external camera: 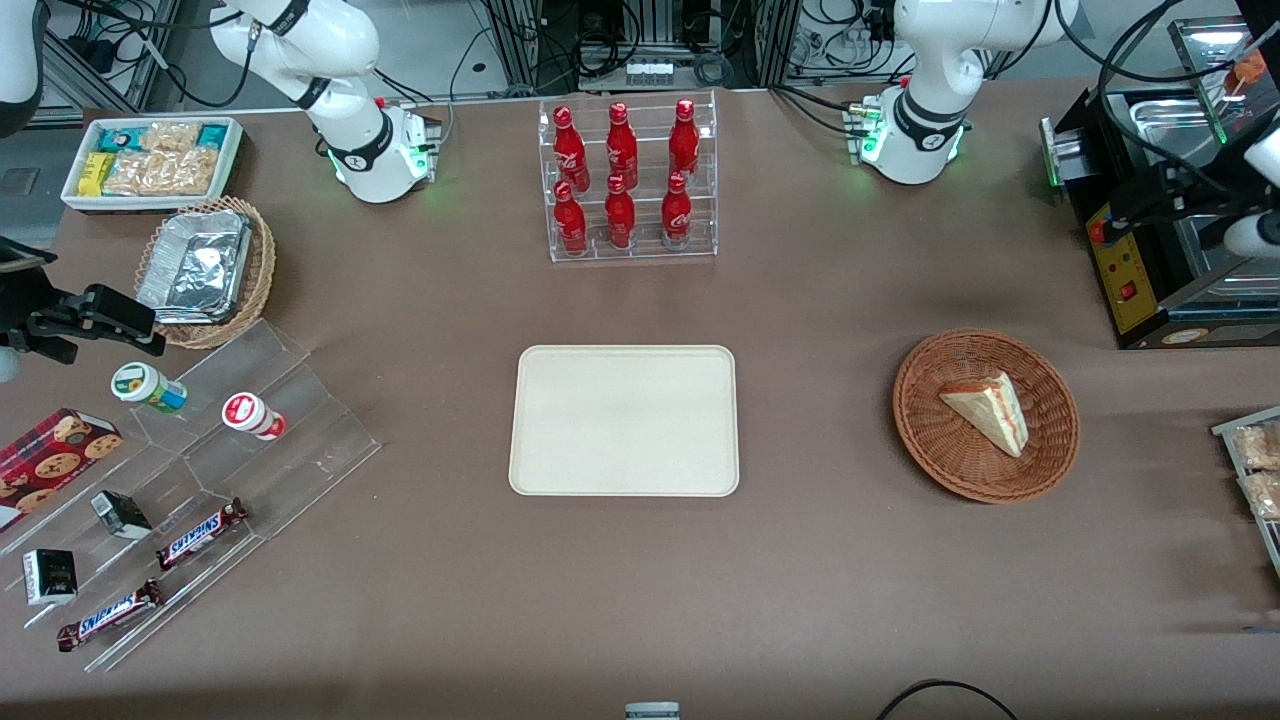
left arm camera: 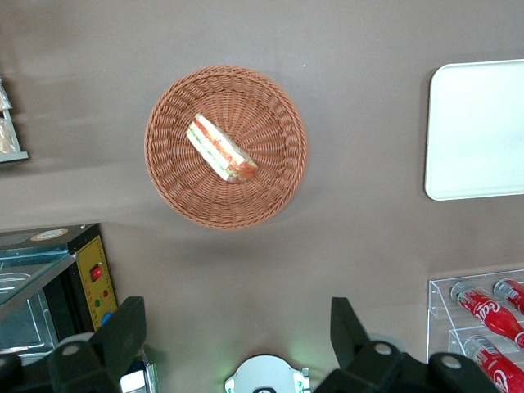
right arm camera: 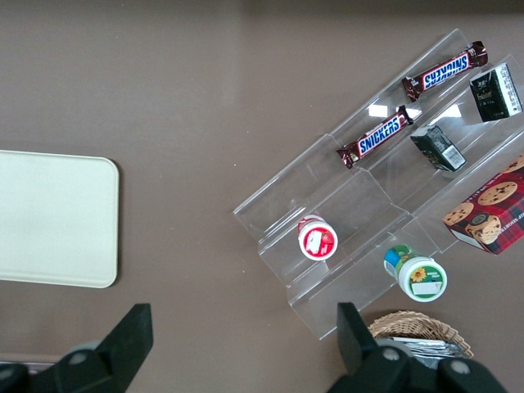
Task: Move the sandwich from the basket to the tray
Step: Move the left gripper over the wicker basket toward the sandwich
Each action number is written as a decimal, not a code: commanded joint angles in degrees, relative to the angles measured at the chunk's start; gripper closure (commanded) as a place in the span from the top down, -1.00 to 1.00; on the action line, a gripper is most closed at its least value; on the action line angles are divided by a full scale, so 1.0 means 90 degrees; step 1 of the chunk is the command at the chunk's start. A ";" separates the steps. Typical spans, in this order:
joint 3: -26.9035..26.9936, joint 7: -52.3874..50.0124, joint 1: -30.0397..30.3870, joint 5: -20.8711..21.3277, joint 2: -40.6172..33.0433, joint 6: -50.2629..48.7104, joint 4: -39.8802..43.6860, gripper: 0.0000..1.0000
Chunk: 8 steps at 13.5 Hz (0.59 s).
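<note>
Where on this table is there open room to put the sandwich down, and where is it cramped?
The tray is bare all over. Open tabletop lies between it and the basket holding the sandwich, and between the tray and the bottle rack. The parked arm's end is crowded with the acrylic snack steps. The gripper hangs open high above the basket.

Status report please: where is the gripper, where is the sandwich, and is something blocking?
Gripper open, high above table, holding nothing. Sandwich in basket. Tray bare, nothing between.
</note>
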 commanded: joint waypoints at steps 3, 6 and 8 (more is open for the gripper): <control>0.0029 0.0058 -0.0042 0.0090 0.0281 -0.0098 0.0203 1.00; 0.0019 -0.0681 -0.0101 0.0433 0.0759 -0.0001 0.0164 1.00; 0.0029 -0.1344 -0.0082 0.0413 0.1110 0.0224 0.0164 1.00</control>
